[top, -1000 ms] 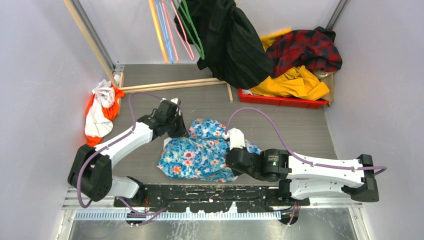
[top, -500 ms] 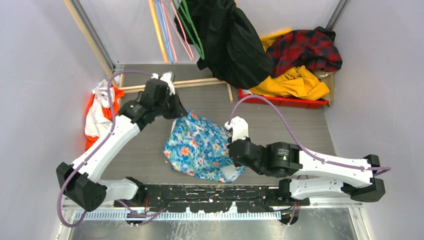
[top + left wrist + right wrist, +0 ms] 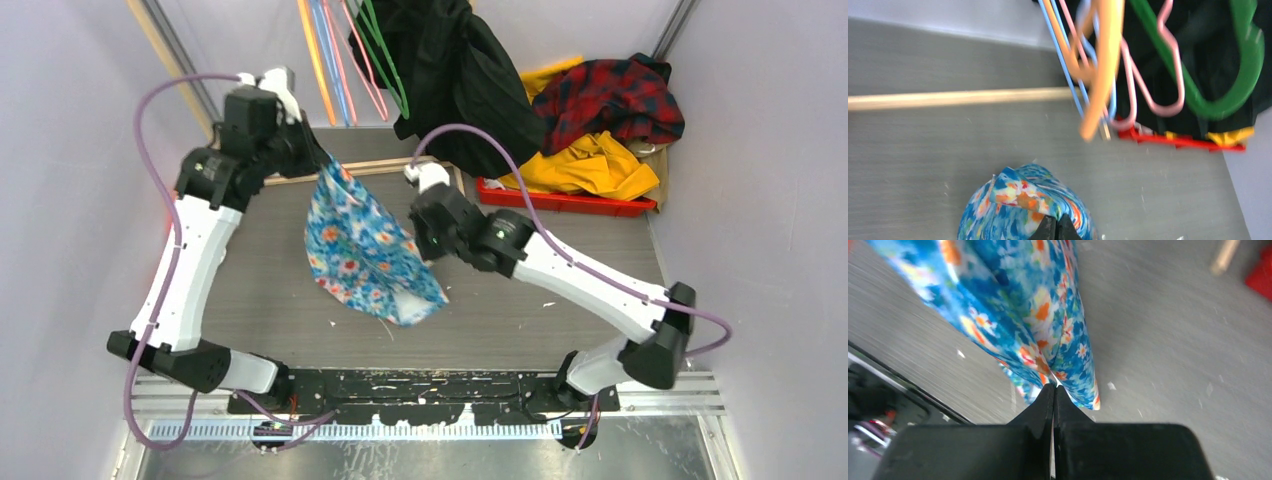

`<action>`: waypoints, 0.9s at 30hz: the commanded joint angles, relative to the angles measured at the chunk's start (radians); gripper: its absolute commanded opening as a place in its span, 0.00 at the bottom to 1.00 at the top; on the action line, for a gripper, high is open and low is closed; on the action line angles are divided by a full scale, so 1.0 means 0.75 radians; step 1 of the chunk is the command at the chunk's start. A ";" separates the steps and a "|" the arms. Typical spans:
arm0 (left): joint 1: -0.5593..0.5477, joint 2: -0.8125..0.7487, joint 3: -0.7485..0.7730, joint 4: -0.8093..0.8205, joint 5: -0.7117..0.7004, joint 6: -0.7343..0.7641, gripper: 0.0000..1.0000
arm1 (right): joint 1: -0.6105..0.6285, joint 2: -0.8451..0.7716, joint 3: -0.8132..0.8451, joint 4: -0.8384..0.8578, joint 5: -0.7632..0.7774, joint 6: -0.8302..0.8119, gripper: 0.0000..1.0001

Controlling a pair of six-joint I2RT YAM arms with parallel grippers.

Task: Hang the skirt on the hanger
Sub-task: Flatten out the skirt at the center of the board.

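The skirt [image 3: 362, 250], blue with red, orange and white flowers, hangs lifted above the grey table, stretched between both grippers. My left gripper [image 3: 325, 166] is shut on its upper corner at the back left; in the left wrist view the fabric [image 3: 1013, 207] bunches over the shut left gripper [image 3: 1057, 221]. My right gripper [image 3: 420, 240] is shut on the skirt's right edge; in the right wrist view the cloth [image 3: 1023, 300] runs away from the right gripper [image 3: 1054, 388]. Orange [image 3: 315, 60], blue, pink [image 3: 358, 60] and green [image 3: 388, 70] hangers hang at the back, just beyond the left gripper.
A big black coat [image 3: 470, 90] hangs behind the green hanger at the back. Red plaid [image 3: 610, 95] and yellow [image 3: 590, 165] garments pile on a red tray [image 3: 560, 202] at the back right. A wooden bar [image 3: 400, 166] lies across the table's far side. Walls close both sides.
Both arms have raised the skirt off the table and carried it toward the back. The left gripper climbed to the back left near the hangers; the right followed up and back.
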 commanded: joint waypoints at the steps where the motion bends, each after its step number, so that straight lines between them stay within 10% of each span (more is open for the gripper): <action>1: 0.133 0.056 0.390 -0.113 -0.008 0.073 0.00 | -0.075 0.112 0.365 0.153 -0.204 -0.131 0.01; 8: 0.154 0.100 0.711 -0.171 0.096 0.063 0.00 | -0.115 0.003 0.287 0.164 -0.186 -0.158 0.01; 13: 0.091 -0.164 0.008 0.245 0.298 -0.086 0.00 | -0.115 -0.170 -0.166 0.250 -0.248 -0.036 0.01; 18: -0.303 -0.332 -0.890 0.806 0.133 -0.256 0.00 | -0.113 -0.242 -0.713 0.470 -0.298 0.149 0.01; 27: -0.577 -0.552 -1.365 0.879 -0.140 -0.415 0.00 | -0.089 -0.552 -1.045 0.410 -0.306 0.260 0.01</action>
